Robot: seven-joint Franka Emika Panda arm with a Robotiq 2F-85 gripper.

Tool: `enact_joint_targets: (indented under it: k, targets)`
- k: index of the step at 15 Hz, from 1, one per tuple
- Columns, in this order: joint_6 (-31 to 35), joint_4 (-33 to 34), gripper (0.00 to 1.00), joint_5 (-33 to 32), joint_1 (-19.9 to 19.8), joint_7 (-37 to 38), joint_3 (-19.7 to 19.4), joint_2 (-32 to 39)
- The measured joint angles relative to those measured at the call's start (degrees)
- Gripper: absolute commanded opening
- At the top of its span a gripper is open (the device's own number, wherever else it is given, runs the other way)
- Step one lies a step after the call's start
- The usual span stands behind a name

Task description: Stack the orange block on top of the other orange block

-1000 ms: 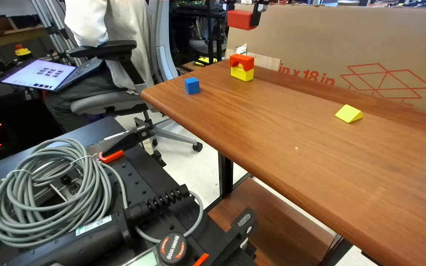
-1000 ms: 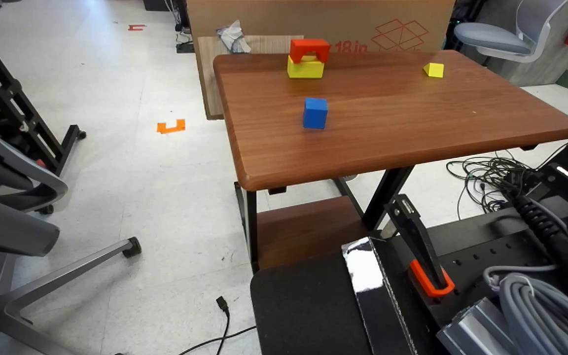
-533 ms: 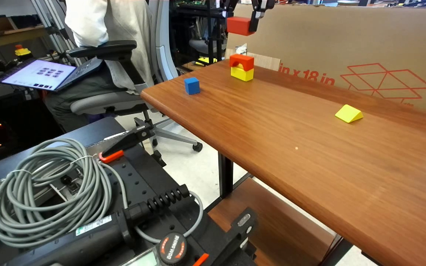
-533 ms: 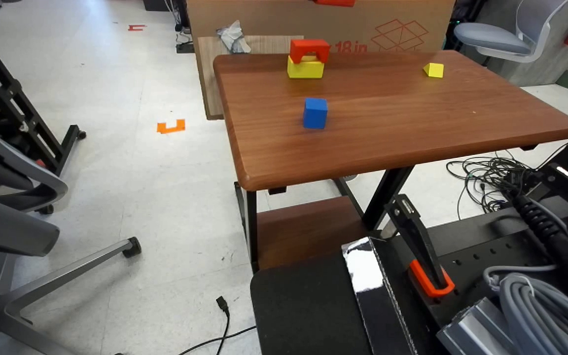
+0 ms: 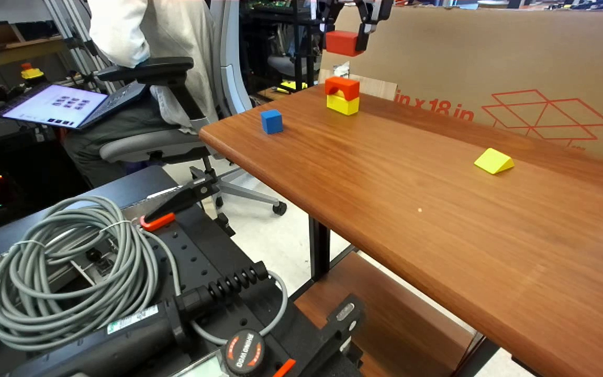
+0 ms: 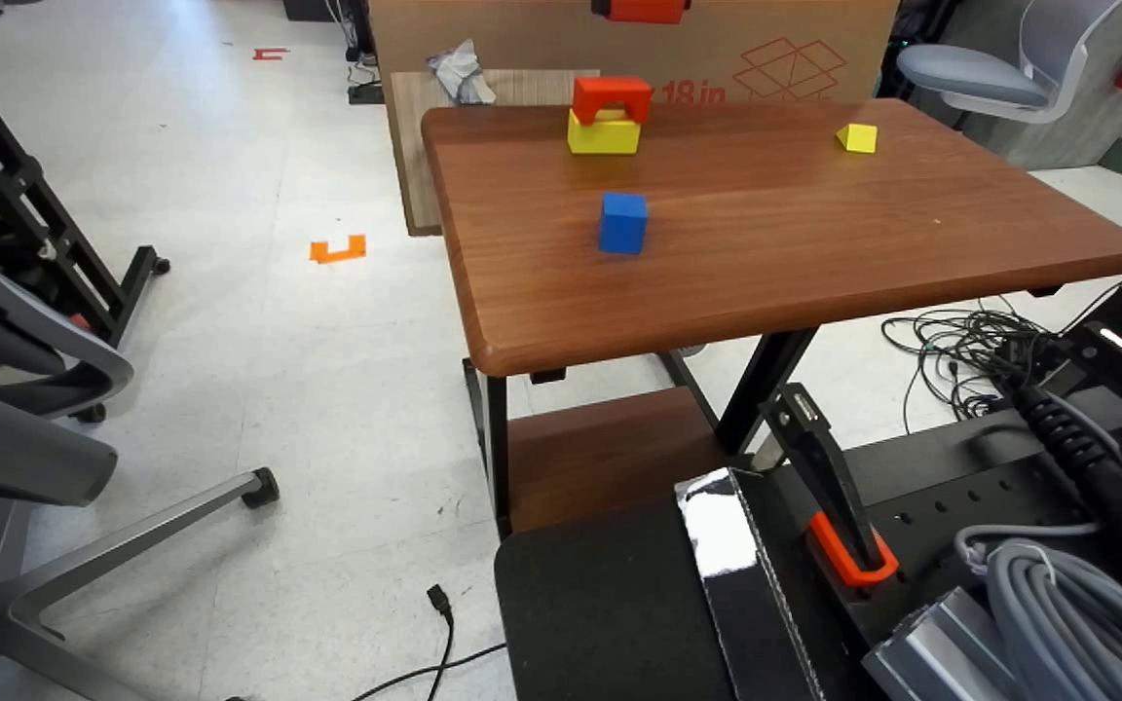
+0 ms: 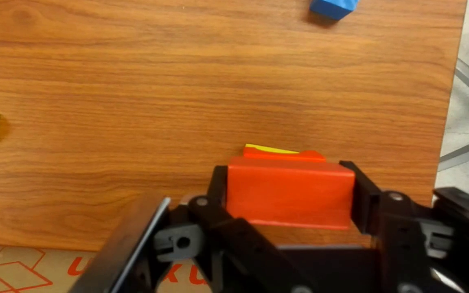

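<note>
The orange block is a plain orange-red oblong brick. It is held in the air by my gripper, whose two black fingers press its ends; it also shows in the wrist view. The other orange block is arch-shaped and sits on a yellow block at the table's far end; the stack also shows in an exterior view. The held block is above this stack with a visible gap. In the wrist view it hides most of the arch and the yellow block.
A blue cube stands on the wooden table apart from the stack. A yellow wedge lies farther along the table. A large cardboard box stands behind the table edge.
My gripper has come down with the orange block still held, and the block now shows at the top of both exterior views. The stack, blue cube and wedge have not moved.
</note>
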Motion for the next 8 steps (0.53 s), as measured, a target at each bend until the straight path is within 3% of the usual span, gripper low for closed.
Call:
enact_joint_targets:
  k: [8]
  targets:
    - [-1.47, 3.44, 0.43, -0.12, 1.0, 0.78, -0.13, 3.16]
